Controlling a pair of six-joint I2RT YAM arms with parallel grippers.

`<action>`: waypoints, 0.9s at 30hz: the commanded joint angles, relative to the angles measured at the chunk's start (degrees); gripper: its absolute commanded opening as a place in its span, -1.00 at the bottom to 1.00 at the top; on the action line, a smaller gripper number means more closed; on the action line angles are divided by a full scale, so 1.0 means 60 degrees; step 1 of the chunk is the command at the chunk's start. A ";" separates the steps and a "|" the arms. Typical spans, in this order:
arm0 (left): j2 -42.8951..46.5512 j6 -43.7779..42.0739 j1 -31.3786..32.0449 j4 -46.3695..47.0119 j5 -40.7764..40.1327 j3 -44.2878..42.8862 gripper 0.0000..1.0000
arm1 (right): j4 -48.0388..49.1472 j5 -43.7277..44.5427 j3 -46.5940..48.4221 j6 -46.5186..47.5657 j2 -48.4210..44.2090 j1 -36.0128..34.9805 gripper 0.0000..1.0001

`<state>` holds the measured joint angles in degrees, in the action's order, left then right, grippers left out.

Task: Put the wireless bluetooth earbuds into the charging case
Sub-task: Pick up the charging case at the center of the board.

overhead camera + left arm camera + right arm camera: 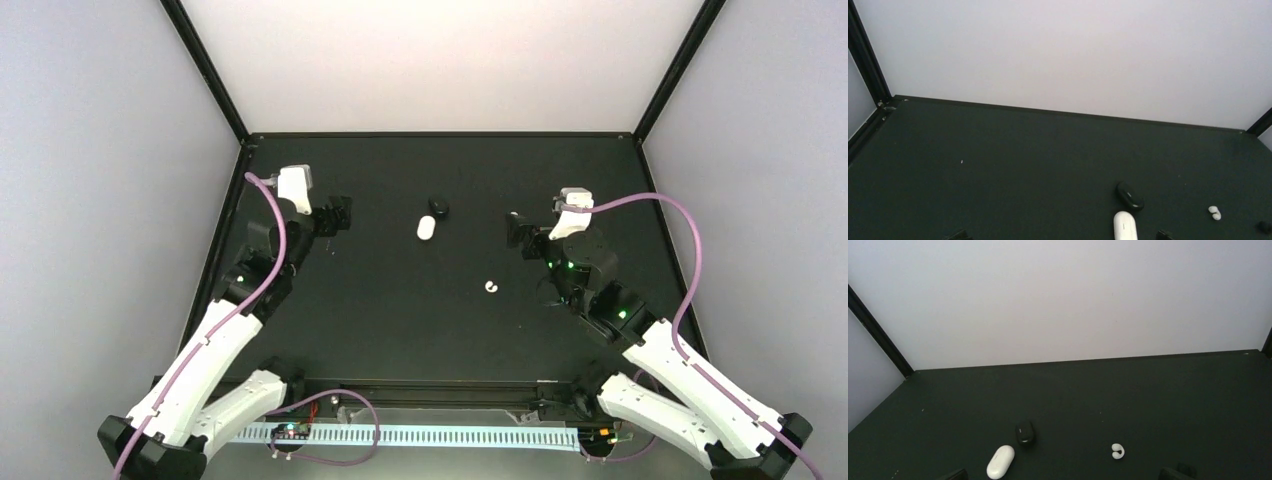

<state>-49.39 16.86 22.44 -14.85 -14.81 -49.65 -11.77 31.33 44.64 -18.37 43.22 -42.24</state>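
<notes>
My left gripper stands wide open with nothing between its fingers. In its wrist view only the two fingertips show, at the bottom corners of the picture. It hangs over the table towards the left edge and faces the middle. My right gripper is spread just as wide and is also empty. It sits towards the right edge and faces inward.

The wireless bluetooth earbuds lie on the table about midway between the near and far edges, a little right of centre. They are nearer my right gripper and touch neither. They read as one small white curled shape, and I cannot tell whether that is one piece or two.

Further towards the far edge lies the white pill-shaped case, which looks closed. The black oval case is just beside it on the far side, with a slight gap between them.
</notes>
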 commanded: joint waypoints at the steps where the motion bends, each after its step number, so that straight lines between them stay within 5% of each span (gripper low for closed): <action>1: 0.0393 0.0301 -0.0106 -0.0123 0.0108 0.0100 0.98 | 0.0055 -0.0503 -0.0041 -0.0343 -0.0061 0.0097 0.99; 12: 0.0637 0.0556 -0.0138 -0.0245 -0.0356 0.0352 0.97 | 0.0632 -0.1720 0.0404 -0.1018 0.0972 0.0131 0.99; 19: 0.0482 0.0557 -0.0142 -0.0050 -0.0093 0.0637 0.97 | 0.1308 -0.3061 0.0950 -0.2058 0.3143 0.0140 0.99; 27: 0.0018 0.0705 -0.0092 -0.0321 0.0405 0.0411 0.98 | 0.1011 -0.2858 0.2294 -0.2710 0.6532 0.0151 0.97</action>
<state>-49.15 20.25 22.13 -15.64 -14.35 -45.91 -5.69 14.17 53.78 -31.03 74.87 -41.65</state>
